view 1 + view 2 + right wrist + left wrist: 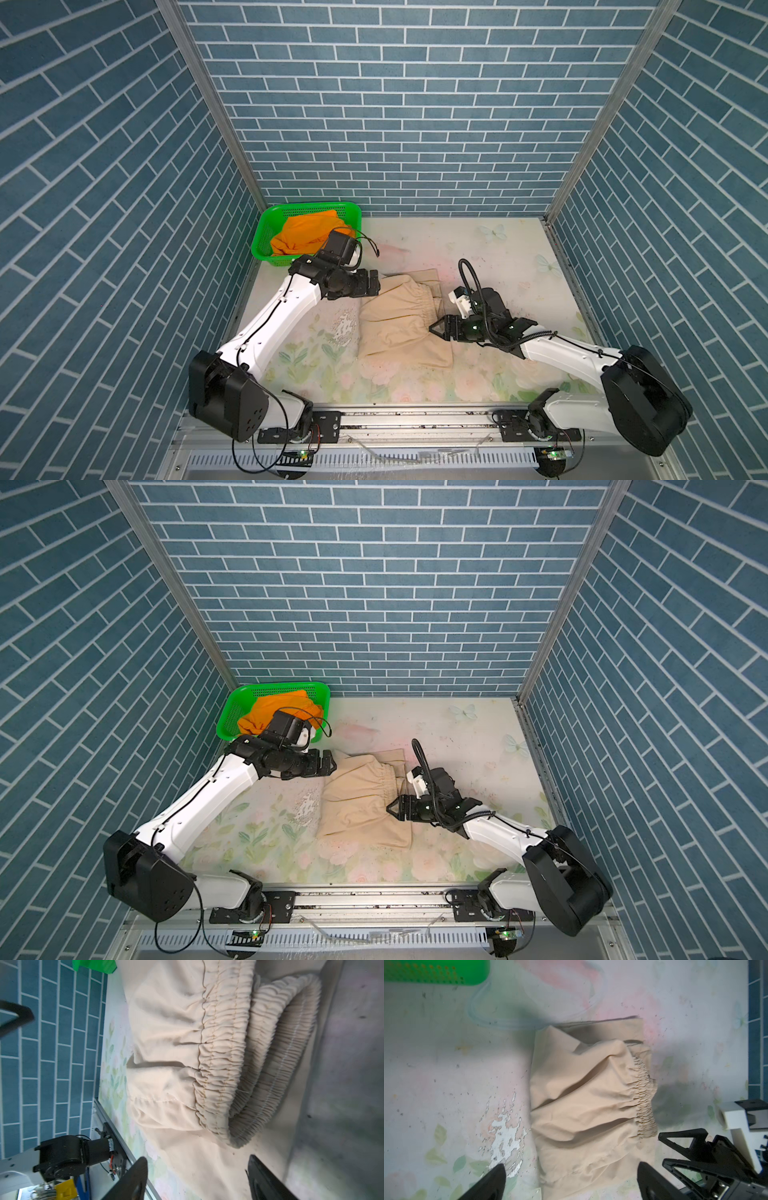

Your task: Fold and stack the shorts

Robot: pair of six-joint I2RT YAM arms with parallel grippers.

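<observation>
The pale floral surface (478, 257) carries the beige-tan cloth shorts (399, 328), which lie just beside the green perforated plastic basket (307, 206). They are doubled over, with the gathered waistband turned away from the basket. The bright orange cloth shorts (307, 237) sit heaped inside the basket, not yet folded. The beige fold looks half done; the next move likely calls for pinching one end and laying it across. The left fingers (494, 1182), between basket and beige pair, gape wide and empty. The right fingers (133, 1180), on the beige pair's side away from the basket, stand apart over its edge, gripping nothing.
</observation>
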